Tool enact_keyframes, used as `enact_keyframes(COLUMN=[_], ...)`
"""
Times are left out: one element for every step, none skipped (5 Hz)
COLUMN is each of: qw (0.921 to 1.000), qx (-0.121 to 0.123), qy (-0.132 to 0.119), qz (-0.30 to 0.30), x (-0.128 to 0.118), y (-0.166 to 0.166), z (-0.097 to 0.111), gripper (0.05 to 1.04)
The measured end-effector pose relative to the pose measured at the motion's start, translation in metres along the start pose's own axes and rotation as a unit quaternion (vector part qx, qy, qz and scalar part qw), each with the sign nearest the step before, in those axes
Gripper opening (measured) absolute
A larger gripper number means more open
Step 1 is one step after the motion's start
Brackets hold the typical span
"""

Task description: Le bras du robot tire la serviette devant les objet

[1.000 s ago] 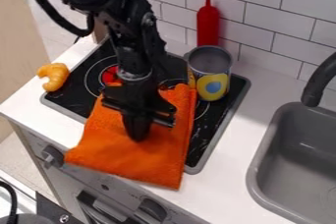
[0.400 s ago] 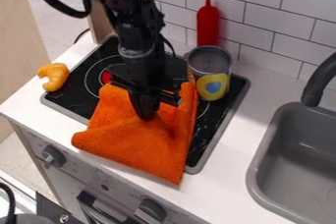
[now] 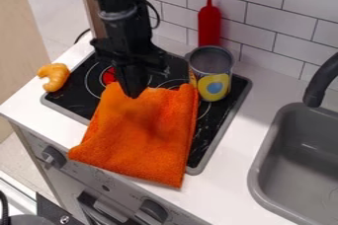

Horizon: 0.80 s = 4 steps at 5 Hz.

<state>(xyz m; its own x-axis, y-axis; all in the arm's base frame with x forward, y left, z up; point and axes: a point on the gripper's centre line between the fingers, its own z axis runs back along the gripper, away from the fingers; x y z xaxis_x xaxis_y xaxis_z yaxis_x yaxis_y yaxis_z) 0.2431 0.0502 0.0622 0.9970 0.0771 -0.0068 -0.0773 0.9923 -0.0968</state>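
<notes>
The towel (image 3: 142, 137) is lying at lower centre, in front of the can (image 3: 212, 78) and bottle (image 3: 209, 26), so the pull is looking nearly finished. The gripper (image 3: 134, 94) is hanging at its top edge, possibly needing to clear; whether it is gripping, I cannot tell.

The orange towel (image 3: 142, 135) hangs over the counter's front edge.
</notes>
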Motion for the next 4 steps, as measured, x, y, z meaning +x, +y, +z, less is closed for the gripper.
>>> enact_keyframes(qw=[0.9992,0.9989,0.9973,0.9869], qx=[0.033,0.035,0.042,0.068], qy=[-0.023,-0.030,-0.051,-0.103], qz=[0.001,-0.003,-0.030,-0.104], x=[0.004,0.002,0.006,0.019], y=[0.007,0.013,0.016,0.027], z=[0.009,0.014,0.010,0.007], gripper=[0.052,0.052,0.052,0.052])
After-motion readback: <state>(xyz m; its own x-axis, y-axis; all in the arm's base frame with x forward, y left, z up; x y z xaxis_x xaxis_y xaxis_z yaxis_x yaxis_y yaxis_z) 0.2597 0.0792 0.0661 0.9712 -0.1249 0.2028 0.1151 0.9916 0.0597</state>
